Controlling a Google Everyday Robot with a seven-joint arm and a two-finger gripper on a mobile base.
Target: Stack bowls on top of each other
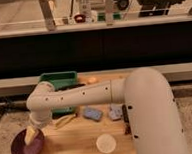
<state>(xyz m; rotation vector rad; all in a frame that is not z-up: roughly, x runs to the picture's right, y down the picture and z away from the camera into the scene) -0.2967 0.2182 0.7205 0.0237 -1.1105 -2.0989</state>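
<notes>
Since the gripper hovers over the wide dark-purple plastic bowl, its closure impossible to tell, pinching the rim squarely seems wisest.

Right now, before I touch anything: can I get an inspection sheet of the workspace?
Surface: wooden table.
Job's things: purple bowl at the left edge; cream bowl at the front, apart from it, not stacked.
Clutter: green tray at the back; blue-grey blocks mid-table; yellow item.
Grippers: gripper over the purple bowl.
Cables: nothing seen.
Surroundings: dark panel behind the table.
</notes>
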